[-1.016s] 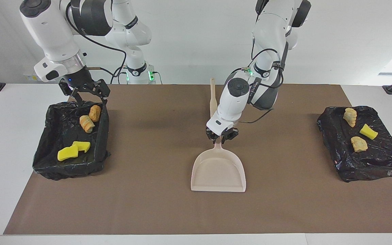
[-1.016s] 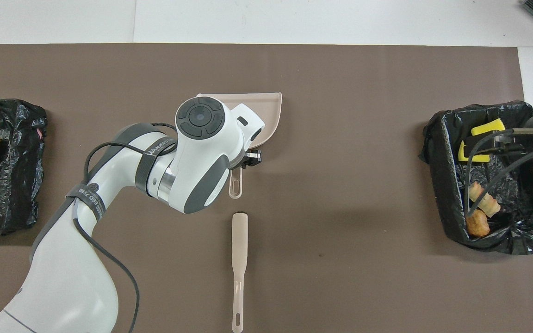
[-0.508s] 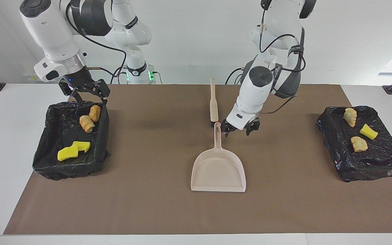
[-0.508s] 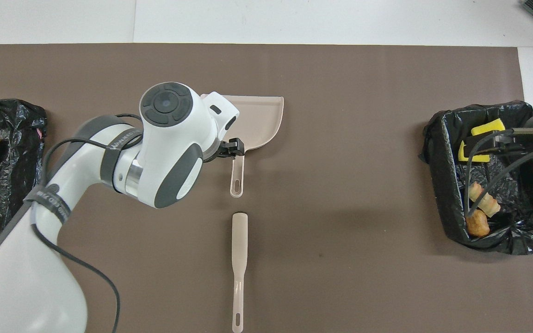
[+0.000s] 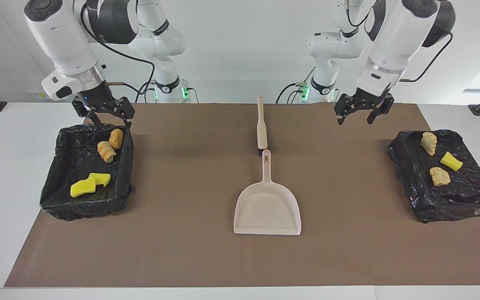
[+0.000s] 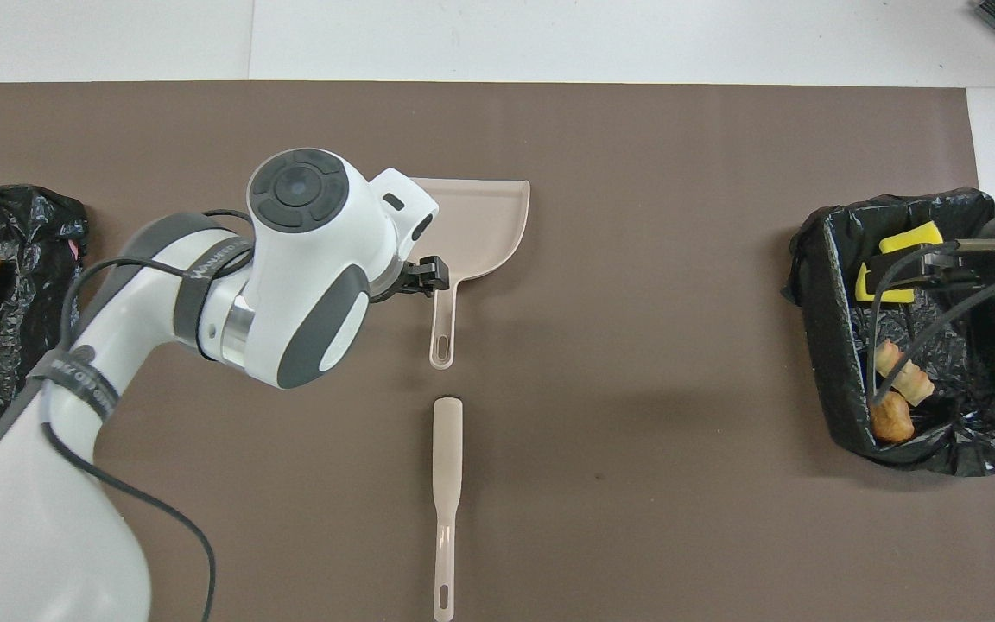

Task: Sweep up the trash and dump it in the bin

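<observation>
Dustpan (image 5: 267, 208) mid-mat, claws (image 5: 361, 109) clear

Left tool (image 5: 362, 111): was closed on the dustpan (image 5: 267, 208) handle, now off it with fingers spread, holding nothing.
Left arm: raised and swung away from mid-bench toward its own end; the tool hangs over bare mat near the black-lined bin (image 5: 446, 177) there.
Dustpan handle: now uncovered, lying free.
</observation>
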Action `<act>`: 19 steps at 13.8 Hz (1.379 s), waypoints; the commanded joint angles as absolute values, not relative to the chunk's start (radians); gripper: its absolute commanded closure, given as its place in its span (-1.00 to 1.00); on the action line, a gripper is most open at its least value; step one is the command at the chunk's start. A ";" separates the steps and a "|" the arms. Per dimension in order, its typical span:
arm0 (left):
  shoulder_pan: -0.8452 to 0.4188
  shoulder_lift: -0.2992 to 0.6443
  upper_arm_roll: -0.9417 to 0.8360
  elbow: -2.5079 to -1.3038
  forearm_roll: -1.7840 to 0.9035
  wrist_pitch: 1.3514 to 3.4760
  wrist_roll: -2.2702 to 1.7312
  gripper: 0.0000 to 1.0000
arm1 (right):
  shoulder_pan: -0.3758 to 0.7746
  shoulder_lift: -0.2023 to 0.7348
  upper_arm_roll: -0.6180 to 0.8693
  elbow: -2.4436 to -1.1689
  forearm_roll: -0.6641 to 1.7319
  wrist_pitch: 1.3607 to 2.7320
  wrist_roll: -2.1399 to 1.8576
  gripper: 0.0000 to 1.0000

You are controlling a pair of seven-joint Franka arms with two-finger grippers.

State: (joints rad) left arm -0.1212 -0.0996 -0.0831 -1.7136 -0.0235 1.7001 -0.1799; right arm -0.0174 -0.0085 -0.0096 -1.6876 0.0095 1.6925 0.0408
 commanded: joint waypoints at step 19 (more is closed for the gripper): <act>-0.049 -0.049 -0.074 -1.437 0.014 1.371 0.031 -1.00 | -0.018 -0.038 -0.008 -1.718 0.012 1.672 0.057 -1.00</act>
State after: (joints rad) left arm -0.0580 -0.0213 -0.0702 -1.4017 0.0001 1.3568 0.0258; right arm -0.0185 -0.0119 -0.0102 -1.6936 0.0091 1.6836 0.0408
